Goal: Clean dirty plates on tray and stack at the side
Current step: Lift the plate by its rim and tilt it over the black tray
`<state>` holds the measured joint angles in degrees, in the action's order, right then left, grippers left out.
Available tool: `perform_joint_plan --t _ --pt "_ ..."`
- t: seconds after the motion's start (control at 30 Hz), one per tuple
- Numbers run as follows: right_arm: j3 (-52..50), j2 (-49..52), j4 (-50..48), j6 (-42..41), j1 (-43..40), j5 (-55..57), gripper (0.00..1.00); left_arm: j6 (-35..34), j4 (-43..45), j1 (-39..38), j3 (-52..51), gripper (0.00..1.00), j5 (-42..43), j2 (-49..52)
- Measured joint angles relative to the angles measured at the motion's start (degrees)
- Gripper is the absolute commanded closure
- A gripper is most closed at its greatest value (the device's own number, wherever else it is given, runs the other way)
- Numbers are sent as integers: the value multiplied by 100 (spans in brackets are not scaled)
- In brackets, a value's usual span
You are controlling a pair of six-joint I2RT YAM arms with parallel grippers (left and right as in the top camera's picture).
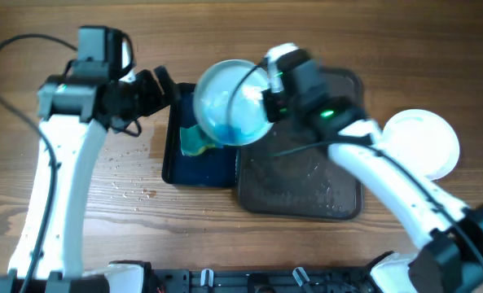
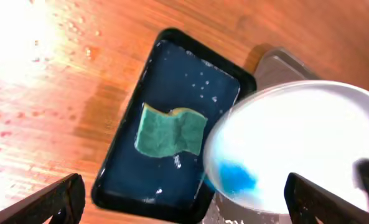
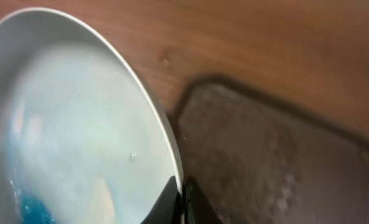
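Held plate (image 3: 78, 137): round, white and shallow; it hung tilted in the air, its rim pinched at the tips of the right pincer (image 3: 183, 200) and its face spreading away ahead of those tips, above the seam between basin and tray.
Blue smear (image 2: 234, 177): sat low on the plate's face, away from the pinched rim.
Right pincer: clenched on the held plate, one finger on each face of the rim.
Handling: probably stiff and light enough for one pincer; it looked wet, so likely slippery. A single rim pinch could let it swing or slide, and it might chip if dropped.
Hold: best taken deep on the rim, opposite the smear, leaving the dirty patch free for scrubbing.
Left pincer (image 2: 184, 198): released, fingers wide apart, gripping nothing.
Sponge (image 2: 170, 130): green with a yellow edge, lay flat in the basin ahead of the left pincer, apart from both fingers.
Basin (image 2: 190, 81): black, dark blue inside, wet; beneath the left pincer.
Tray (image 3: 284, 155): dark brown, beaded with water, below the right pincer; no plate showed on it.
Side plate (image 1: 424, 142): white, on the table beyond the tray, well apart from the right pincer; one or several, I could not tell.
Water drops (image 1: 131, 189): scattered on the wooden table (image 1: 103, 236) near the left arm.
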<state>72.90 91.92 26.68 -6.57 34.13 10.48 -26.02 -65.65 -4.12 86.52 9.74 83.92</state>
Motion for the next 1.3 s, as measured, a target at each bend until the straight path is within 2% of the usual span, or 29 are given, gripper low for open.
perform_joint_plan --t 0.07,0.3,0.5,0.67,1.3 --pt "-2 236 -323 337 573 898 96 0 -131 76 0 0 -4 -133" --pt "-4 367 -1113 1394 1814 3289 96 0 -470 348 -2 0 -286 -170" --pt "-4 367 -1366 2201 2371 4625 96 0 -470 356 0 0 -501 -170" --pt "-4 367 -1561 2603 2677 5005 96 0 -468 356 0 0 -544 -170" --pt "-4 367 -1672 2750 2695 5123 96 0 -468 356 -2 0 -551 -170"
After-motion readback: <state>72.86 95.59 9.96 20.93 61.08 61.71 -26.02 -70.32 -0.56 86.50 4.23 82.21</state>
